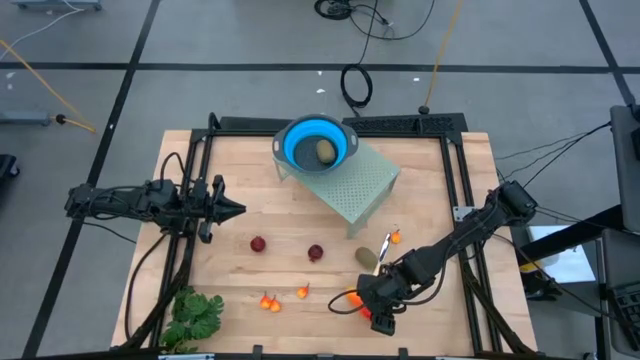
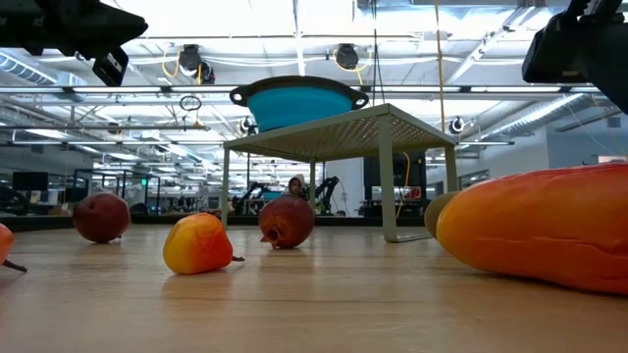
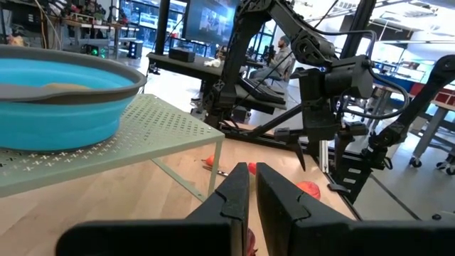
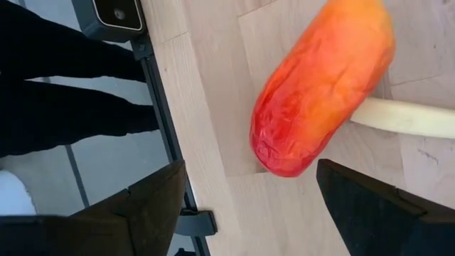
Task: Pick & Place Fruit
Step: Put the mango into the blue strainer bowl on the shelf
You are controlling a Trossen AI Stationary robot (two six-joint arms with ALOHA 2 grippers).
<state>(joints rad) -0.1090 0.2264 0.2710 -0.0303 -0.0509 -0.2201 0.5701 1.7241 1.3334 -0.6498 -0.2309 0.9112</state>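
The long orange-red piece (image 1: 350,298) lies on its side on the wood near the table's near edge, large in the low view (image 2: 540,230). My right gripper (image 4: 250,167) hangs open over its end (image 4: 320,85), one finger on each side, touching nothing. Two dark red balls (image 1: 258,244) (image 1: 315,253) and an olive-brown oval (image 1: 367,257) rest on the table. Tiny orange-red bits (image 1: 268,302) (image 1: 303,292) lie nearer the edge. Another oval (image 1: 326,150) sits in the blue bowl (image 1: 318,145). My left gripper (image 1: 230,210) waits shut at the left.
The blue bowl stands on a pale green perforated stand (image 1: 360,185) at the far middle. A leafy green bunch (image 1: 195,315) lies at the near left corner. A yellow-handled knife (image 1: 385,245) and one more orange bit (image 1: 395,237) lie beside the stand. Dark frame rails (image 1: 190,180) border the board.
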